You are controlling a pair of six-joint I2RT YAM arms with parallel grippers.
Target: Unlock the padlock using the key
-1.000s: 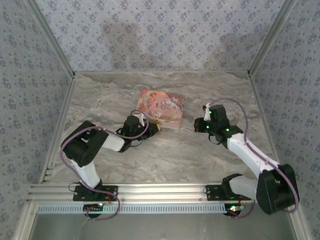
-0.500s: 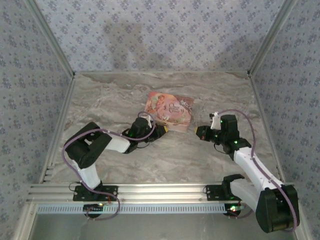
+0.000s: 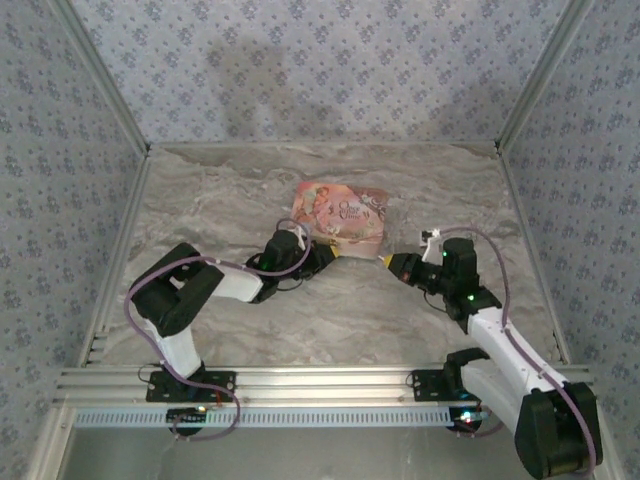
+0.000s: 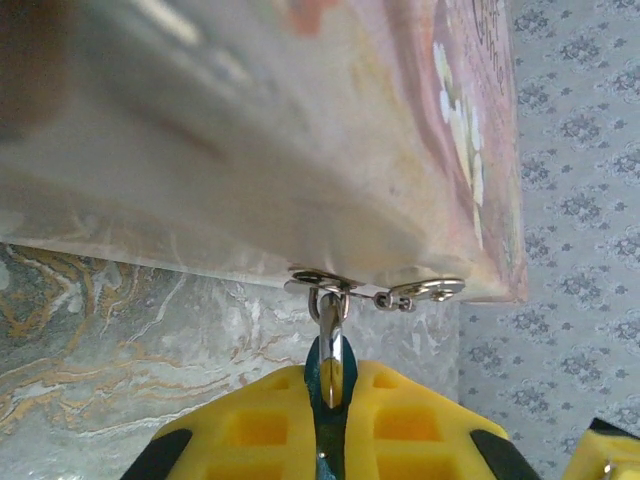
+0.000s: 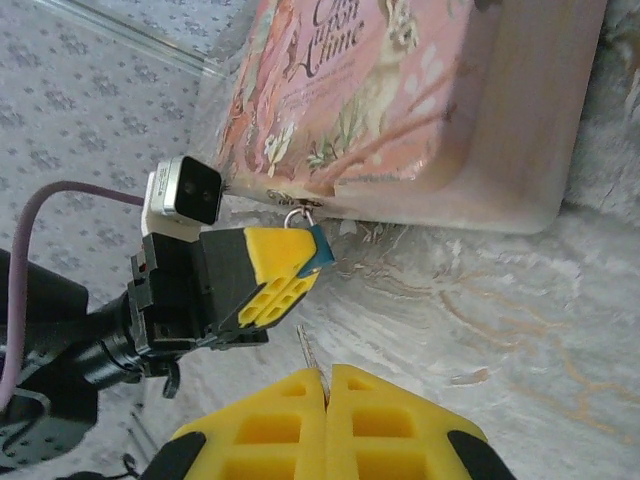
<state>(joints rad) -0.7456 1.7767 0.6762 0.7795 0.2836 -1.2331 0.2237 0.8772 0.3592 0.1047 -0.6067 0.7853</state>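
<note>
The padlock (image 4: 330,362), a tiny blue-dark lock, is pinched between the yellow fingers of my left gripper (image 4: 335,378). Its silver shackle runs up through a metal hasp (image 4: 320,281) on the edge of the pink illustrated box (image 4: 300,130). In the top view my left gripper (image 3: 330,254) sits at the box's (image 3: 342,215) near edge. My right gripper (image 5: 326,372) is shut on the key (image 5: 308,350), whose thin silver blade sticks out toward the padlock (image 5: 321,251). A short gap of table separates the key tip from the lock. My right gripper (image 3: 393,263) faces the left one.
The marble-patterned table (image 3: 340,310) is bounded by patterned walls behind and at both sides. An aluminium rail (image 3: 320,385) runs along the near edge. A second small clasp (image 4: 425,292) hangs on the box edge beside the hasp.
The left gripper has shifted right, dragging the pink box with it. The right gripper has turned, and the key is now closer to the padlock.
</note>
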